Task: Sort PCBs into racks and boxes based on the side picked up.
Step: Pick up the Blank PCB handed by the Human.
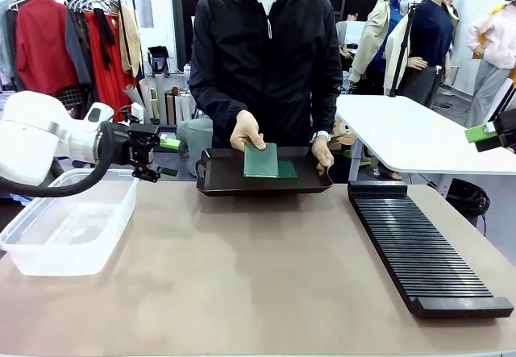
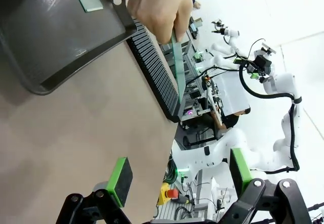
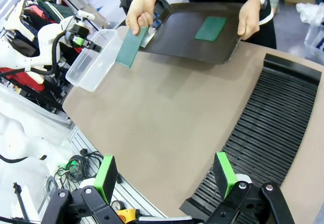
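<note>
The person's hand (image 1: pixel 247 130) lifts one green PCB (image 1: pixel 260 160) off a dark shallow tray (image 1: pixel 218 181) at the far middle of the table. That PCB hangs edge-on (image 2: pixel 178 64) in the left wrist view and flat (image 3: pixel 131 46) in the right wrist view. A second PCB (image 1: pixel 287 170) (image 3: pixel 211 28) lies in the tray. My left gripper (image 1: pixel 168 157) (image 2: pixel 179 176) is open and empty, hovering above the clear box (image 1: pixel 68 220) and pointing toward the tray. My right gripper (image 1: pixel 488 135) (image 3: pixel 164 176) is open and empty, high above the black rack (image 1: pixel 423 248) (image 3: pixel 273 128).
The person's other hand (image 1: pixel 322 151) holds the tray's right rim. The box stands at the table's left edge and the rack along its right side, with bare tabletop (image 1: pixel 242 268) between them. A white table (image 1: pixel 403 135) and clothes rails stand behind.
</note>
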Controlling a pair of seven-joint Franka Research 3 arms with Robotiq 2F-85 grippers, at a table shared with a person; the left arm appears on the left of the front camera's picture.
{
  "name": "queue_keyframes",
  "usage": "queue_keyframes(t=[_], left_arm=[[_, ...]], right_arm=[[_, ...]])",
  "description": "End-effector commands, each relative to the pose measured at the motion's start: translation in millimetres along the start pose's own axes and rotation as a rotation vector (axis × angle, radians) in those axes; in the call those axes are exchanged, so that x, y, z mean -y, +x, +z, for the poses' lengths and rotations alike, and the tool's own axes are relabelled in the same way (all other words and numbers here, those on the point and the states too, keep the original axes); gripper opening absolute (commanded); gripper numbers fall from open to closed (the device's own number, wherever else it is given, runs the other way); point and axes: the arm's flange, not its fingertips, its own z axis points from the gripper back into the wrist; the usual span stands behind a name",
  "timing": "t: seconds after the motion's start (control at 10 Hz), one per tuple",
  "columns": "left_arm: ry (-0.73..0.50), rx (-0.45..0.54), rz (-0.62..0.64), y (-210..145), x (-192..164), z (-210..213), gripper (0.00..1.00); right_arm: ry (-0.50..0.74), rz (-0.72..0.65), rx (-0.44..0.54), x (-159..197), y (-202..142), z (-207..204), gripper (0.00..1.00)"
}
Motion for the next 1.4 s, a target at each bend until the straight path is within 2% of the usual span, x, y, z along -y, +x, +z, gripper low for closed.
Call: queue_keyframes(t=[0.0, 0.4, 0.8, 1.3], left_arm=[[-0.047, 0.004, -0.052, 10, -8, -14, 1.0], [-0.1, -0.014, -0.1, 17, -19, -60, 1.0], [-0.077, 0.081, -0.078, 19, -19, -98, 1.0], [-0.059, 0.037, -0.126, 18, -7, -144, 1.0]], right_arm=[[0.023, 0.011, 0.023, 0, 1, -1, 1.0], [0.023, 0.011, 0.023, 0, 1, -1, 1.0], [0.023, 0.011, 0.023, 0, 1, -1, 1.0], [0.023, 0.011, 0.023, 0, 1, -1, 1.0]])
